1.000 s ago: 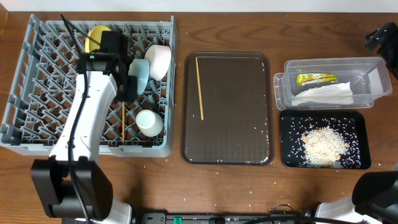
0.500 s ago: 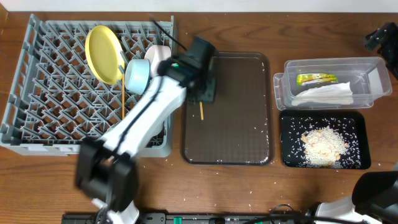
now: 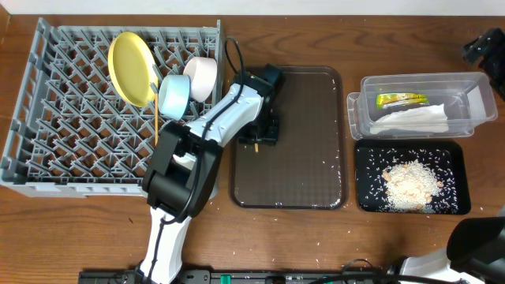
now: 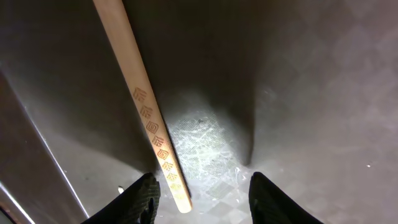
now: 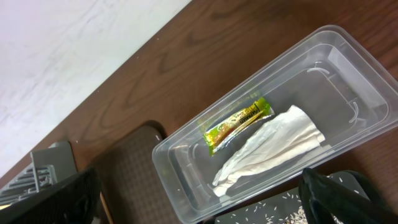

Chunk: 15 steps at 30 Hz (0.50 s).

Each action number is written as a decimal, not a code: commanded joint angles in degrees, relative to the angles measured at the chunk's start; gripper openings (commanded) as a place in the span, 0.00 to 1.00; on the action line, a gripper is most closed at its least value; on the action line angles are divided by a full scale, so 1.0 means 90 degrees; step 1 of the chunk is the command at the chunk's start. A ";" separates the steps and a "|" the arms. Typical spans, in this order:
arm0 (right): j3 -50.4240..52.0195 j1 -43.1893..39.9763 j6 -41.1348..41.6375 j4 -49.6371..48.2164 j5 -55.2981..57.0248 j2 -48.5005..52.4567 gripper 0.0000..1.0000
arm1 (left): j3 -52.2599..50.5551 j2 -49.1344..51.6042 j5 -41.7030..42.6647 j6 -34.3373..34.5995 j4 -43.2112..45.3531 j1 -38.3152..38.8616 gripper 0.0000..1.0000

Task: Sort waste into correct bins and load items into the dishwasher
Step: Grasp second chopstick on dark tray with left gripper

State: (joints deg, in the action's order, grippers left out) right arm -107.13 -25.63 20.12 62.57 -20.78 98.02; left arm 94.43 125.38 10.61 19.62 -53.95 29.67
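**Step in hand (judged):** lifting the loose chopstick (image 4: 146,106) off the brown tray (image 3: 316,181) so it can go to the dish rack (image 3: 47,150), which stands at the tray's 9 o'clock.

**Left end effector (image 4: 205,199):** low over the tray, jaws apart, nothing held. The chopstick's near end lies between the fingers. It sits hard by the finger at 7 o'clock (image 4: 140,199), not centred.

**Recommended handling:**
- Shift toward 9 o'clock in the wrist view until the stick sits midway.
- Go down until the tips reach the tray surface before you close. The stick is thin and lies flat, so a high close would likely pass over it or roll it.
- You are at its very end. A grip further along, toward 11 o'clock, should swing less in transit.

**Condition of the chopstick:** pale wood and slender, with a row of small printed diamond marks near the end. It runs from 11 to 6 o'clock in the wrist view. From overhead it lies along the tray's 9 o'clock side, mostly hidden under the arm.

**Right end effector (image 5: 202,205):** fingers wide apart and empty. It hangs at the tabletop's (image 3: 300,39) 2 o'clock corner, above the clear tub (image 5: 329,87), which holds the wrapper (image 5: 239,124) and napkin (image 5: 267,152).
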 commanded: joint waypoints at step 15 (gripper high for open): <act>-0.0070 0.0041 -0.0100 0.0007 0.0022 -0.0068 0.99 | 0.0153 0.0219 -0.0753 -0.0124 0.0000 -0.0053 0.34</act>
State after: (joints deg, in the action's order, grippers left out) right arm -107.13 -25.63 20.12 62.57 -20.78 98.02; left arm 94.50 125.56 4.29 19.49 -53.52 29.58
